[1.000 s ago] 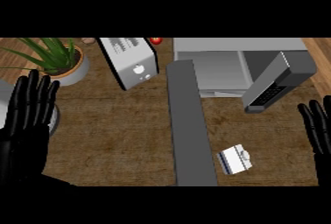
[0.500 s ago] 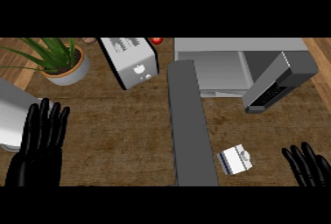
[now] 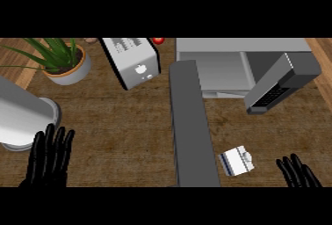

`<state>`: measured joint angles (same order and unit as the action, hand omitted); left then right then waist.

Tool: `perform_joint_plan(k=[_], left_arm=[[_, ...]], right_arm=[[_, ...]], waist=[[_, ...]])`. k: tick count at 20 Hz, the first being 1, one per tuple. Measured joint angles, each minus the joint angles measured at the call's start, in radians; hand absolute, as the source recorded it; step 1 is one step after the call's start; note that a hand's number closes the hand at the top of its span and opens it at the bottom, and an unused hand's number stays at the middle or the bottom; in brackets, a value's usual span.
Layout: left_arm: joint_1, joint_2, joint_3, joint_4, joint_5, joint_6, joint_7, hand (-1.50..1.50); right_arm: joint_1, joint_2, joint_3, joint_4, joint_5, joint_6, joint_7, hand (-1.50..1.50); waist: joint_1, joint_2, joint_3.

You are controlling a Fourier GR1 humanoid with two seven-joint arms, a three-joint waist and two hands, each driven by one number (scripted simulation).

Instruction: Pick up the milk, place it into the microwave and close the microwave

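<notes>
The milk carton, white with a dark side, lies on the brown counter just right of a grey strip. The microwave stands at the back right with its door swung open toward me. My right hand shows at the lower right edge, fingers straight, a short way right of the carton and not touching it. My left hand is at the lower left, fingers straight and spread, holding nothing.
A long grey strip runs down the counter's middle. A toaster stands at the back, a potted plant at the back left. A grey cylinder lies at the left edge above my left hand.
Both hands have dropped toward the lower edge. The right hand has moved inward, closer to the carton. The grey cylinder has come further into view at the left.
</notes>
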<state>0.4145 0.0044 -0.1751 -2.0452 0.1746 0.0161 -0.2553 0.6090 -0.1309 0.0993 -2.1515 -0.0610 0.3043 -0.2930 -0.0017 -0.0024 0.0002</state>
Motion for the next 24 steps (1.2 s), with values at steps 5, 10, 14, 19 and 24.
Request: perform_joint_plan(k=[5, 10, 14, 19, 24], left_arm=[[0.073, 0.018, 0.002, -0.013, 0.020, -0.041, -0.053, -1.50], [0.121, 0.005, -0.034, -0.009, -0.003, -0.041, -0.098, -1.50], [0.171, 0.018, -0.035, -0.003, 0.000, -0.063, -0.151, -1.50], [0.192, 0.021, -0.047, -0.001, -0.004, -0.067, -0.170, -1.50], [0.213, 0.036, -0.045, -0.002, 0.013, -0.079, -0.186, -1.50]], right_arm=[[-0.031, 0.016, -0.018, 0.135, 0.010, 0.012, -0.069, -1.50], [-0.098, 0.048, -0.033, 0.286, 0.060, -0.020, -0.137, -1.50], [-0.176, 0.075, -0.066, 0.428, 0.089, -0.067, -0.189, -1.50], [-0.246, 0.093, -0.100, 0.615, 0.138, -0.133, -0.287, -1.50], [-0.334, 0.080, -0.150, 0.814, 0.152, -0.151, -0.394, -1.50]], waist=[[0.003, 0.000, 0.000], [0.005, 0.001, 0.000], [0.008, 0.001, 0.000], [0.007, 0.002, 0.000], [0.008, 0.002, 0.000]])
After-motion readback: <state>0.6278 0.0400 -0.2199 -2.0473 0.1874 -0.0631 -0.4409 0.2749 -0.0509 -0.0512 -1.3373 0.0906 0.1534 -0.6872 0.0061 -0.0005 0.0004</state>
